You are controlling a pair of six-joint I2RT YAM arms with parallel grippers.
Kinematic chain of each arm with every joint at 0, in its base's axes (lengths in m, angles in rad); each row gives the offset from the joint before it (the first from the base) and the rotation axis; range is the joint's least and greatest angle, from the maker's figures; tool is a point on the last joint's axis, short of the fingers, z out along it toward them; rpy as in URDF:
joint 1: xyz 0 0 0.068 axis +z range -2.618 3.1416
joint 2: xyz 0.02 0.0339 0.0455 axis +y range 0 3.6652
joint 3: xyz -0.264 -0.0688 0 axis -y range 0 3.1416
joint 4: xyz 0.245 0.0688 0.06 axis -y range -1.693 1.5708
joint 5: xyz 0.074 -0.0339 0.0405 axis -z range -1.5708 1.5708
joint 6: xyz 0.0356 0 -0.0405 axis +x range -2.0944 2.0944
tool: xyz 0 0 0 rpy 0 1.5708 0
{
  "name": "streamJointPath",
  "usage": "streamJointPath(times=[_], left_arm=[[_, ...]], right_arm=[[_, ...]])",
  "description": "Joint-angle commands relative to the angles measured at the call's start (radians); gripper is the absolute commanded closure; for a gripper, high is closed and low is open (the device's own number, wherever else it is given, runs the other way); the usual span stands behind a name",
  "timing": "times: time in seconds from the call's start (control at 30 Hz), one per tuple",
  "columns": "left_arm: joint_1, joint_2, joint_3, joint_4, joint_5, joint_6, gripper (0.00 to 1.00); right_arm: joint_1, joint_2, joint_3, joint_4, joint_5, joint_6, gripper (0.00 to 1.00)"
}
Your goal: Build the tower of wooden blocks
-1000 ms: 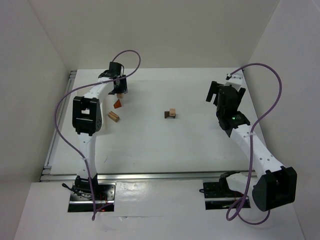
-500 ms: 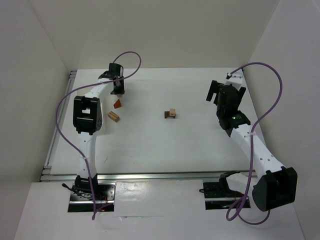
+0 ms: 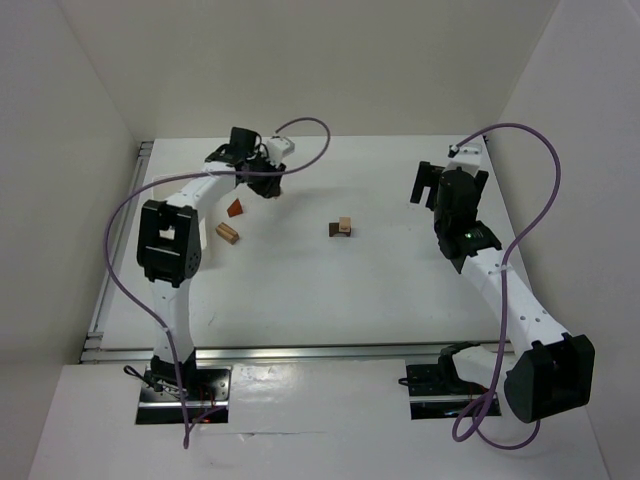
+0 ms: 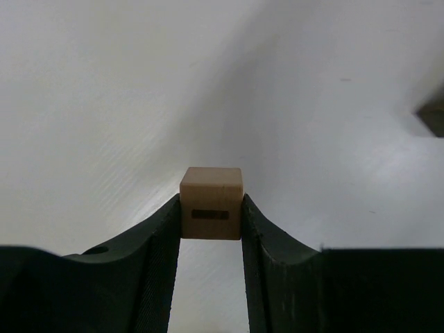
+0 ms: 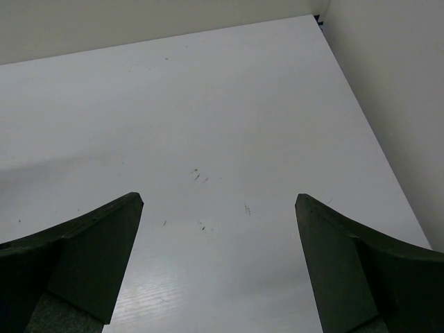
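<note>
Left gripper (image 4: 211, 211) clamped on light tan wooden cube (image 4: 211, 186), over far-left of white table (image 3: 300, 290). Right gripper (image 5: 218, 208) wide open, empty, near right wall. Dark brown wooden arch piece (image 3: 340, 230) mid-table, open room around it.

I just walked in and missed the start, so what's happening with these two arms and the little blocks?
The left end effector grips a light tan cube. The right end effector hangs open, holding nothing. Mid-table, a tan block sits on the dark arch; the orange-red triangle and another tan piece lie loose near the left arm.
</note>
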Motion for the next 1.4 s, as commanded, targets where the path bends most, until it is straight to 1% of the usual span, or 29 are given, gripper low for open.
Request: streamJointPath(times=[0.0,0.03,0.1,0.17,0.23,0.33,0.4,0.47,0.6,0.7,0.83,1.0,1.13,1.17,1.37], left_arm=[[-0.100,-0.108,-0.052,0.032,0.175,0.255,1.00],[-0.109,-0.119,-0.052,0.017,0.221,0.278,1.00],[-0.136,-0.096,-0.025,-0.013,0.259,0.306,1.00],[-0.162,-0.066,0.053,-0.098,0.269,0.329,1.00],[-0.205,-0.038,0.086,-0.139,0.281,0.375,1.00],[-0.238,-0.038,0.086,-0.139,0.305,0.422,1.00],[-0.238,-0.029,0.095,-0.152,0.359,0.435,1.00],[-0.248,-0.019,0.106,-0.167,0.359,0.455,1.00],[-0.288,0.010,0.106,-0.167,0.284,0.478,1.00],[-0.298,0.020,0.106,-0.147,0.284,0.489,1.00],[-0.324,0.031,0.106,-0.121,0.224,0.510,1.00],[-0.345,0.031,0.106,-0.112,0.215,0.536,1.00],[-0.370,0.031,0.084,-0.092,0.177,0.547,1.00],[-0.370,0.031,0.071,-0.092,0.154,0.547,1.00],[-0.379,0.042,0.071,-0.122,0.118,0.568,1.00]], right_arm=[[-0.007,-0.011,0.020,0.040,-0.023,-0.022,0.00],[-0.007,-0.011,0.020,0.040,-0.023,-0.031,0.00],[-0.007,-0.011,0.020,0.040,-0.032,-0.031,0.00],[-0.007,-0.011,0.011,0.040,-0.043,-0.041,0.00],[-0.007,-0.020,0.011,0.040,-0.052,-0.050,0.00],[-0.007,-0.020,0.011,0.052,-0.052,-0.061,0.00],[-0.007,-0.020,0.011,0.052,-0.063,-0.061,0.00],[-0.007,-0.020,0.011,0.052,-0.063,-0.061,0.00],[-0.007,-0.029,0.002,0.062,-0.081,-0.061,0.00],[-0.007,-0.038,0.002,0.062,-0.103,-0.061,0.00],[-0.007,-0.048,0.002,0.071,-0.121,-0.061,0.00],[-0.007,-0.058,0.002,0.071,-0.121,-0.061,0.00],[-0.007,-0.069,-0.007,0.071,-0.146,-0.061,0.00],[-0.007,-0.069,-0.007,0.071,-0.156,-0.061,0.00],[-0.007,-0.078,0.002,0.060,-0.169,-0.042,0.00]])
